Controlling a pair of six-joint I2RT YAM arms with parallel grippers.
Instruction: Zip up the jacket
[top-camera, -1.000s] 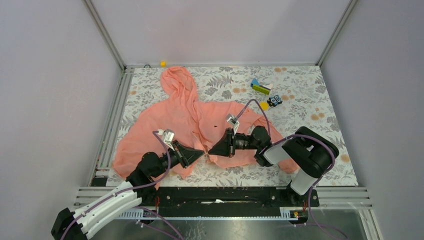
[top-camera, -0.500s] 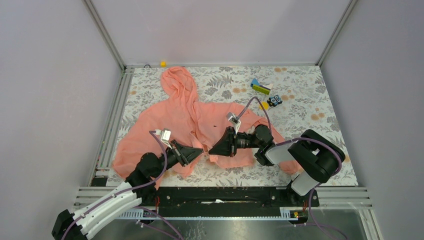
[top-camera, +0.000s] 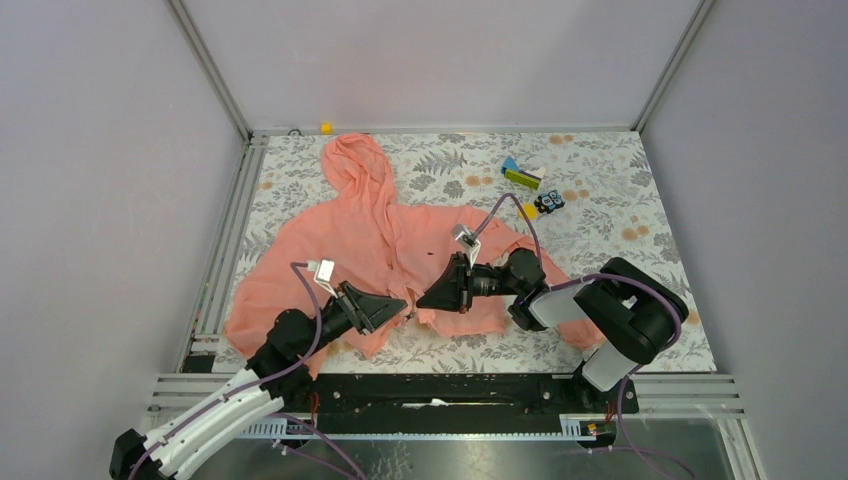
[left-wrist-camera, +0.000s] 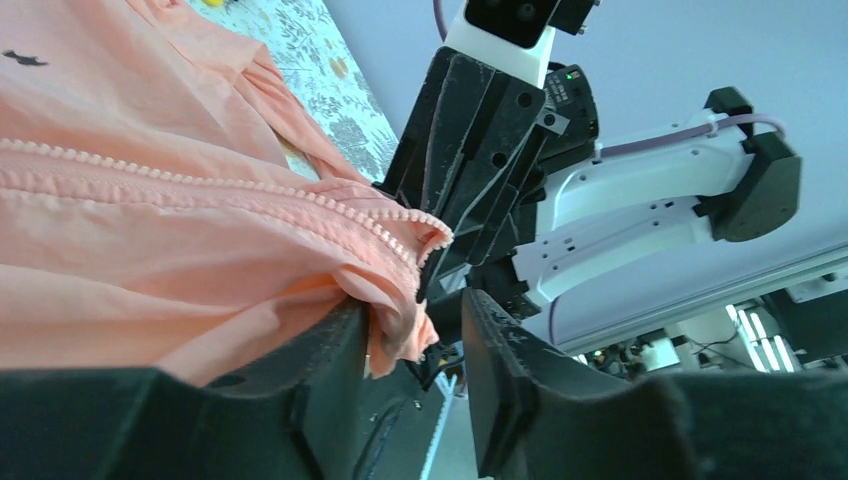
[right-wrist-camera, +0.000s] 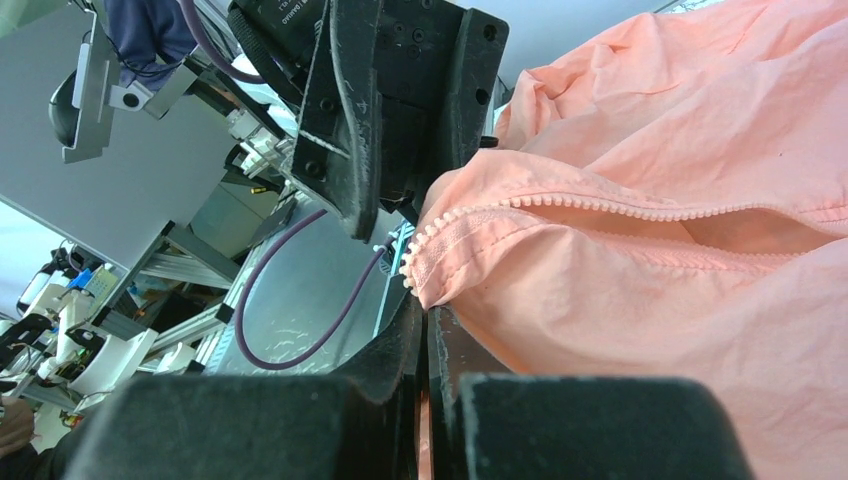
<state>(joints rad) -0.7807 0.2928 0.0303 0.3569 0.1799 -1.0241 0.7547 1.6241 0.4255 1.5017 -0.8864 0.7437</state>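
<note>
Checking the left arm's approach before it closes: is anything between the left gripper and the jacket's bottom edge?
Nothing visible does. The jacket hem, with its zipper teeth, hangs between the open fingers of the left gripper. The right gripper, shut on the jacket's other front edge, faces it closely but does not come between them.

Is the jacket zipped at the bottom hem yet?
Open at the hem: the jacket has its two rows of zipper teeth lying apart there, unjoined.
</note>
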